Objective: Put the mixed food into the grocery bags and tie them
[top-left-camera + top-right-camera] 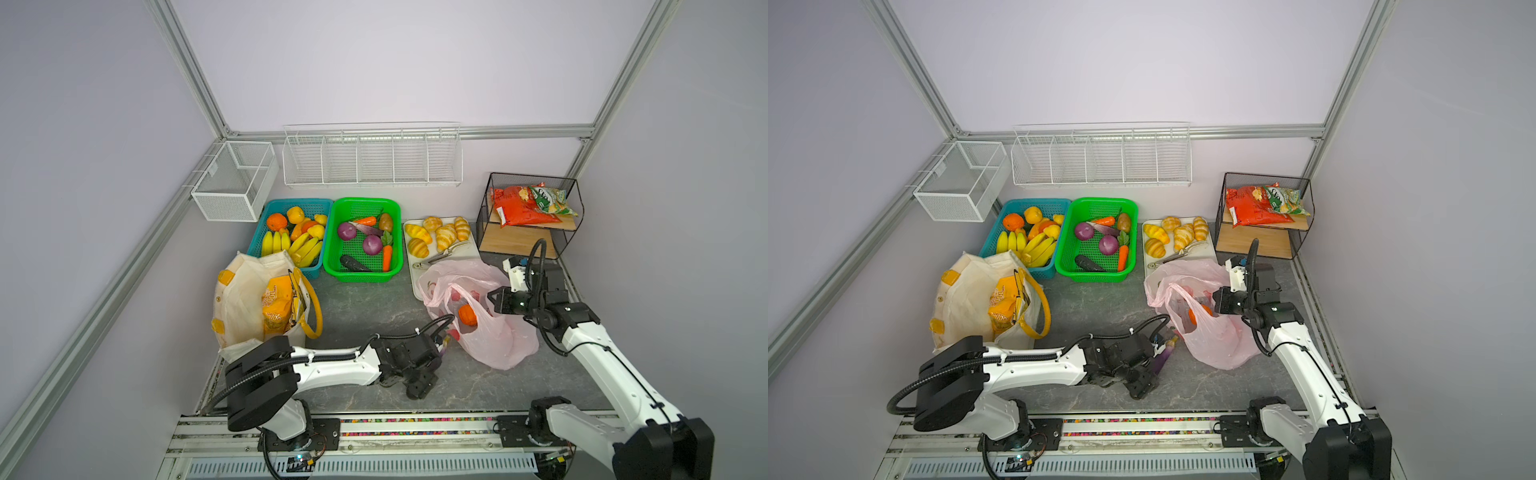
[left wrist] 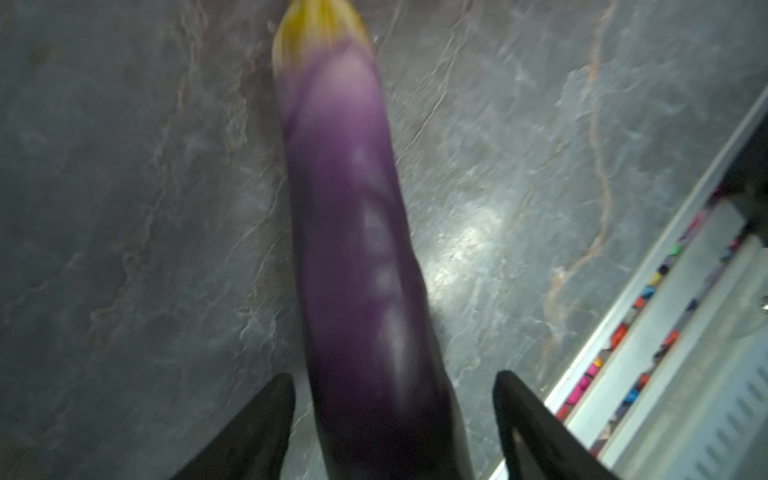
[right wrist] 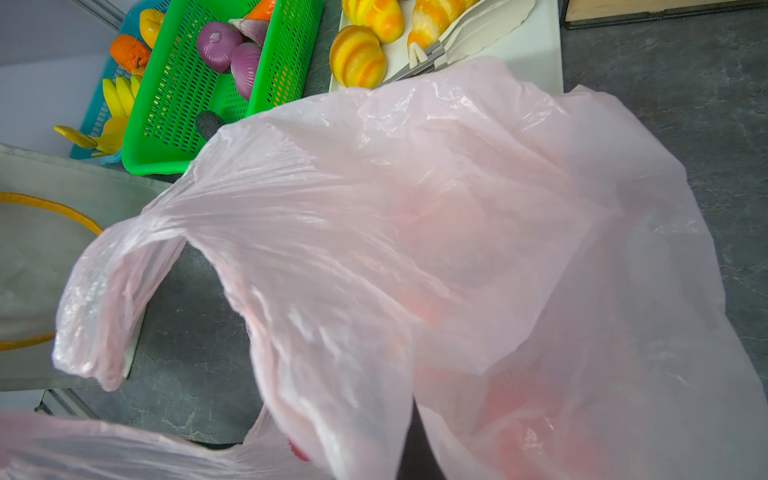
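Note:
A purple eggplant (image 2: 353,249) with a yellow-green tip lies between the fingers of my left gripper (image 2: 395,376). The jaws stand apart, with a gap on each side of it. In both top views that gripper (image 1: 1154,361) is low over the table, left of the pink bag (image 1: 490,340) (image 1: 1217,345), and the eggplant (image 1: 1163,353) points toward the bag. My right gripper (image 1: 494,300) is shut on the bag's rim (image 3: 415,208) and holds it up. An orange pumpkin (image 1: 467,314) shows inside. The cream tote (image 1: 241,299) at the left holds orange and yellow snack packets (image 1: 276,303).
A green basket (image 1: 328,249) at the back holds purple onions (image 1: 347,231), carrots and a dark eggplant (image 1: 355,264). A blue basket (image 1: 299,201) holds bananas and oranges. A white tray (image 1: 411,274) carries croissants and tongs. A black wire shelf (image 1: 486,216) holds red and green packets (image 1: 528,203).

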Robot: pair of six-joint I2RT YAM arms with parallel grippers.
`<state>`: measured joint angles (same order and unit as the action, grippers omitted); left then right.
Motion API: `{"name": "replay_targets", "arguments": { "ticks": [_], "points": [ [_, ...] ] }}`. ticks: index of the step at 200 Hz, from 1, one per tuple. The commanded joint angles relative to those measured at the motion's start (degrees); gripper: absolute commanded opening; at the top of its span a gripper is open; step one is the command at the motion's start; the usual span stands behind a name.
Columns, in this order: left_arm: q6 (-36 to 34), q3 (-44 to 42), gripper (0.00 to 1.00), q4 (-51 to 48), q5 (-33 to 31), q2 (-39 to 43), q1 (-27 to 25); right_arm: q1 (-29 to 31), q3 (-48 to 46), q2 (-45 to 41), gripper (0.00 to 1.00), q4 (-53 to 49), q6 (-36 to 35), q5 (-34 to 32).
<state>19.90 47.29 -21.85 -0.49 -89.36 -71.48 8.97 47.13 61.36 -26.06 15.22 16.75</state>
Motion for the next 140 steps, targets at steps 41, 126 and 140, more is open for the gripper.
{"name": "replay_targets", "arguments": {
  "ticks": [41,126,140],
  "points": [
    [1.84,-0.35,0.41,0.24,-7.38,1.81,-0.28,-0.34,-0.62,-0.9,0.06,-0.17,-0.41,-0.2],
    [-8.33,0.43,0.25,-8.21,-17.34,20.56,4.9,-0.36,0.4,-2.13,0.06,-1.26,-0.85,-0.3],
    [-10.79,2.4,0.25,-6.11,-18.04,18.74,5.1,-0.31,0.33,-1.95,0.06,-0.78,-0.7,0.12]
  ]
}}
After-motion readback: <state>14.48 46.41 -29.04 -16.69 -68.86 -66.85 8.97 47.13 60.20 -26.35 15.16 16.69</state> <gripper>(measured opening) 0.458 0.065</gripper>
